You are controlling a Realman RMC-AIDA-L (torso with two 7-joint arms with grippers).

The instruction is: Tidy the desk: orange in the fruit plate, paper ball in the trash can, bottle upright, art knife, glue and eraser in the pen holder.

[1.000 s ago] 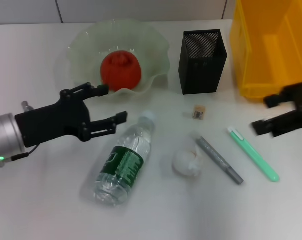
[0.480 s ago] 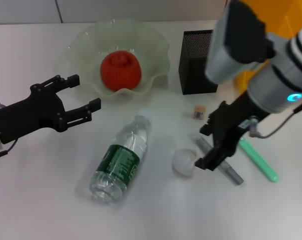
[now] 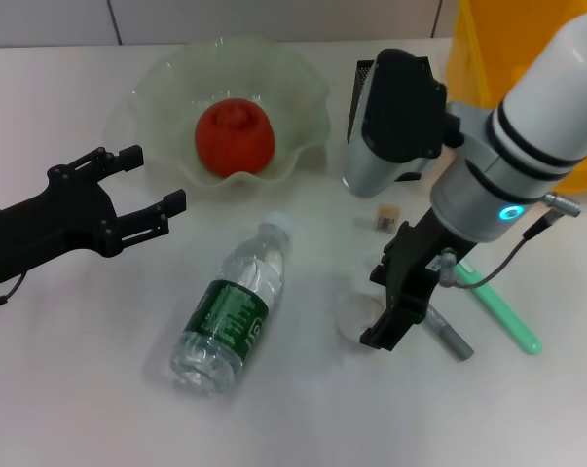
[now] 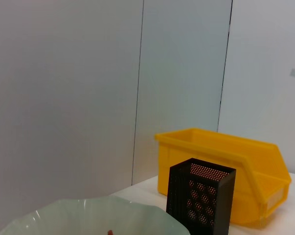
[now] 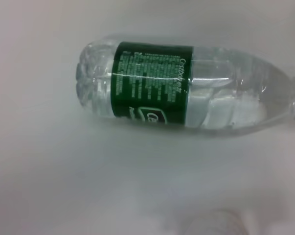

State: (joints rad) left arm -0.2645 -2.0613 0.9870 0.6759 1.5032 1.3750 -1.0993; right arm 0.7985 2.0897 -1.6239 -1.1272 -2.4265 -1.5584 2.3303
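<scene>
The orange [image 3: 235, 136] lies in the pale green fruit plate [image 3: 303, 97]. On its side at the centre left is the bottle [image 3: 233, 311], also filling the right wrist view [image 5: 186, 93]. My right gripper [image 3: 375, 307] hangs open just over the white paper ball [image 3: 351, 313], one finger on each side; the ball shows blurred in the right wrist view [image 5: 220, 223]. The tan eraser [image 3: 385, 217] sits behind it. A grey glue stick [image 3: 451, 338] and a mint green art knife [image 3: 505, 314] lie to the right. My left gripper [image 3: 154, 177] is open at the left, holding nothing.
The black mesh pen holder [image 3: 363, 88] stands behind my right arm, which covers most of it, and the yellow trash can [image 3: 488, 49] is at the back right. Both appear in the left wrist view, the pen holder [image 4: 201, 200] in front of the trash can [image 4: 225, 166].
My right arm has swung in from the right edge and come down over the paper ball. My left gripper has drawn back leftward, away from the bottle.
</scene>
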